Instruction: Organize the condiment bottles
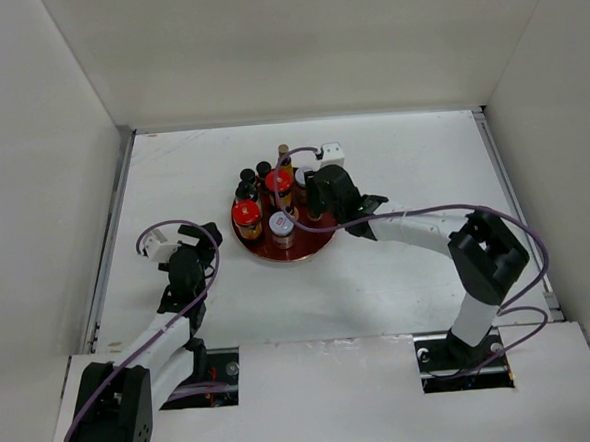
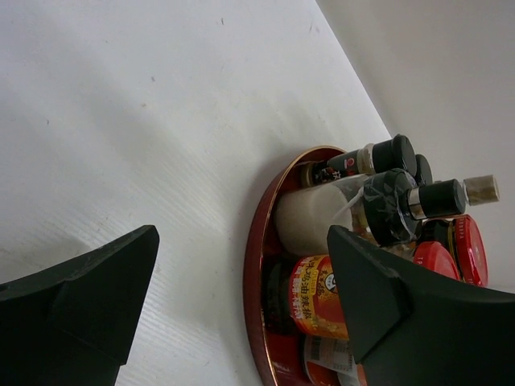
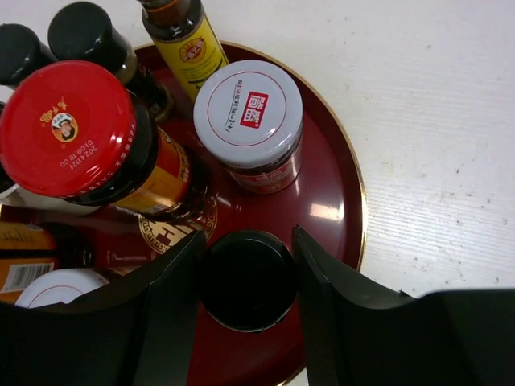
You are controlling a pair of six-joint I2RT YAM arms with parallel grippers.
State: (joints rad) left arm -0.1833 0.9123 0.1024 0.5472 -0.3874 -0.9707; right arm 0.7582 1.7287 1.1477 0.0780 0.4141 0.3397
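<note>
Several condiment bottles stand on a round red tray [image 1: 277, 254] at the table's middle: two amber red-lidded jars [image 1: 246, 214] [image 1: 278, 180], a silver-lidded jar [image 1: 281, 223], black-capped bottles [image 1: 246, 176] and a slim gold-capped bottle [image 1: 284, 152]. My right gripper [image 3: 247, 265] is over the tray's right side, its fingers closed against a black-capped jar [image 3: 247, 279] standing on the tray [image 3: 330, 193]. Beside it are a white-lidded jar [image 3: 248, 112] and a red-lidded jar [image 3: 68, 129]. My left gripper [image 2: 241, 241] is open and empty over bare table left of the tray [image 2: 256, 265].
White walls enclose the table on the left, back and right. In the left wrist view an amber jar with a red and yellow label [image 2: 318, 297] stands nearest my left gripper, with a black-capped bottle [image 2: 378, 157] behind it.
</note>
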